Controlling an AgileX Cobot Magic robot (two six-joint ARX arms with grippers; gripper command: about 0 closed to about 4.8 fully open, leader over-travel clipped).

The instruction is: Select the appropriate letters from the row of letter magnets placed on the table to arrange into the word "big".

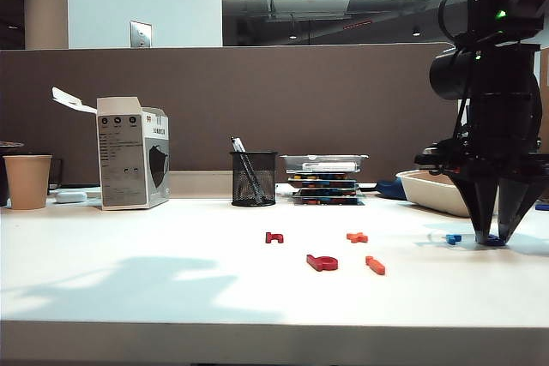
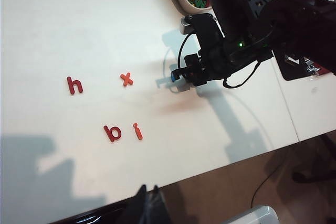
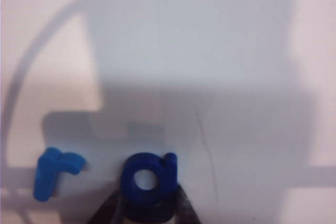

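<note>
Two of the three letters were already in place: the red b [image 2: 112, 132] and the orange i [image 2: 138, 131] lay side by side on the surface [image 2: 68, 30], toward its front edge, reading "bi". The dark red h [image 2: 74, 85] and the orange-red x [image 2: 126, 79] sat apart behind them, not needed for the word.

What remained was the g [image 3: 149, 178]. It was still on the surface at the far right, just beside the light blue r [image 3: 52, 171] and well apart from the b and i. The right gripper [image 1: 496, 237] stood down over it, and its jaws appeared to have closed on the g from both sides; the letter did not look lifted yet.

The left gripper [image 2: 148, 203] hung near the front edge, away from all the letters, holding nothing; only its dark tips showed and they seemed to be together.

So, by my reading, the task was about two-thirds done: the g had to be lifted, carried across and set down just right of the i.
</note>
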